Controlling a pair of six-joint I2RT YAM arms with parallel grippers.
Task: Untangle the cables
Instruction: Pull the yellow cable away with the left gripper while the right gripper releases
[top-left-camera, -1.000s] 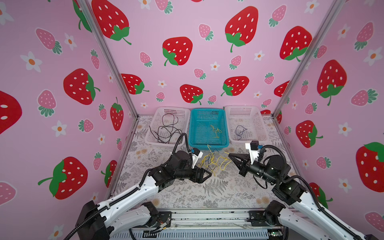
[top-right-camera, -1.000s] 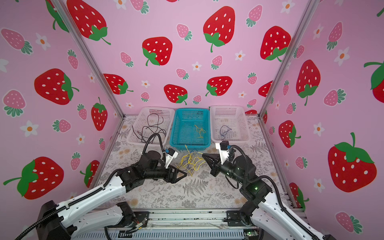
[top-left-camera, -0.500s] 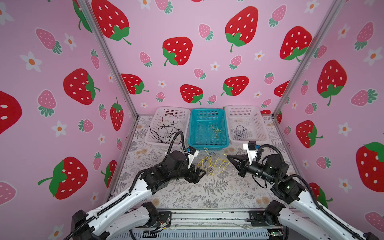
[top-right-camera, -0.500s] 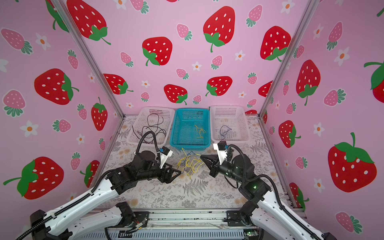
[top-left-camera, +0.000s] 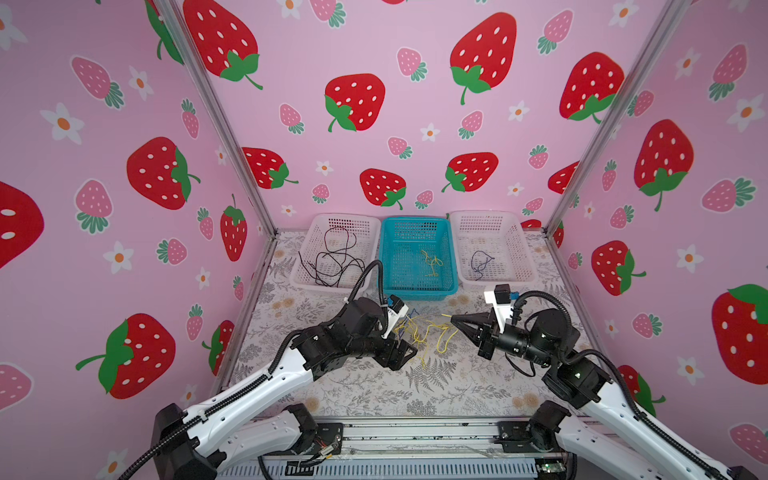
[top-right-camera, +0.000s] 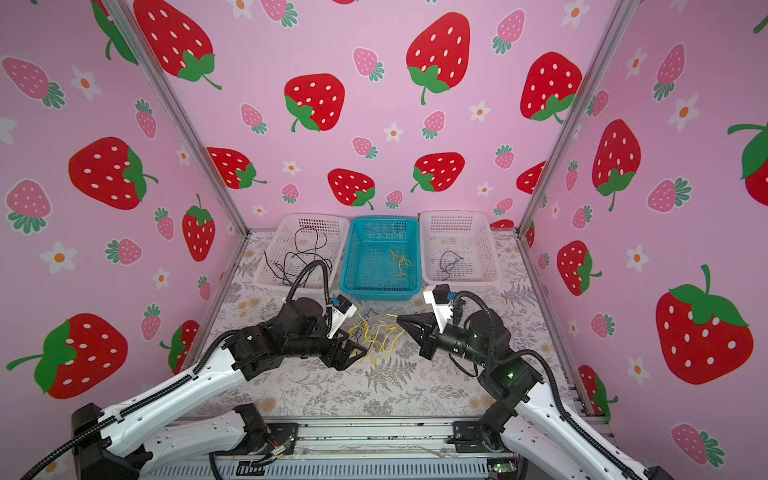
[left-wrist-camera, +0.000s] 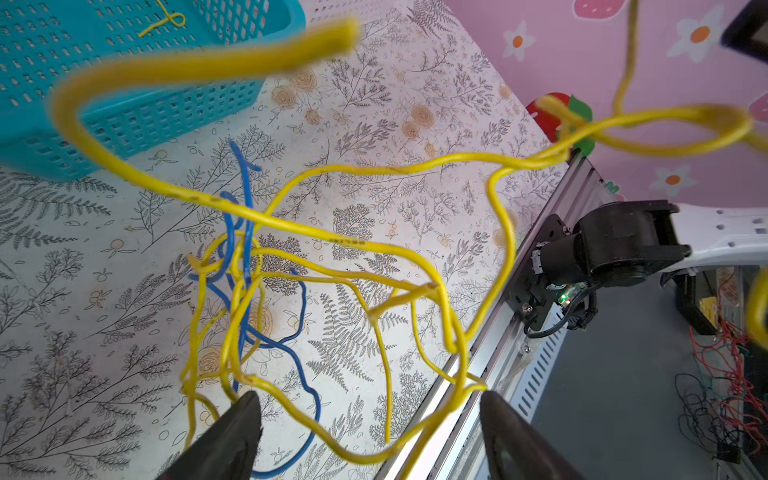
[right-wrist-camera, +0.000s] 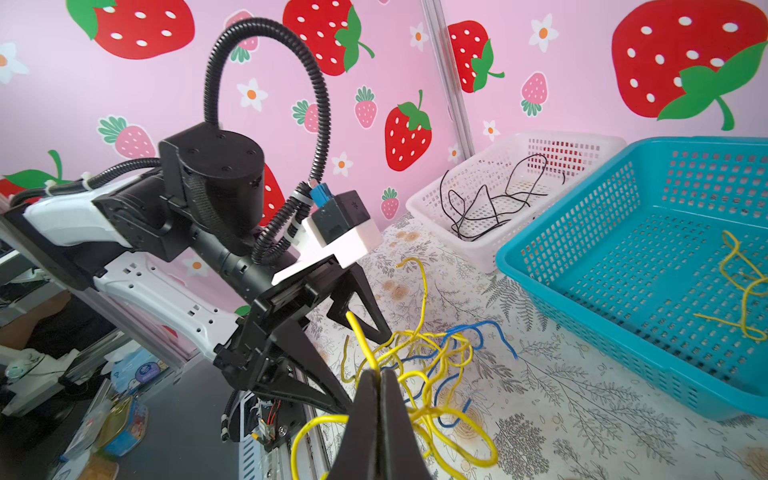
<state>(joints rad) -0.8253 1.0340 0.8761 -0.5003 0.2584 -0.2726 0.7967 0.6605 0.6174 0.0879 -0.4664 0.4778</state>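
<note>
Tangle of thin yellow and blue cables (top-left-camera: 424, 334) between the two sets of fingers, left gripper (left-wrist-camera: 368, 399) fingers spread wide around its loops, right gripper (right-wrist-camera: 376, 374) fingers pinched on one yellow strand (right-wrist-camera: 360, 338).

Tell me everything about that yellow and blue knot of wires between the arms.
The tangle is a loose bunch of thin, bendy yellow cables looped through a dark blue cable, seemingly plastic-coated. It lies on the floral table just in front of the teal basket, with some strands raised. The right fingers are shut on one yellow strand; the left fingers stand open around its loops.
</note>
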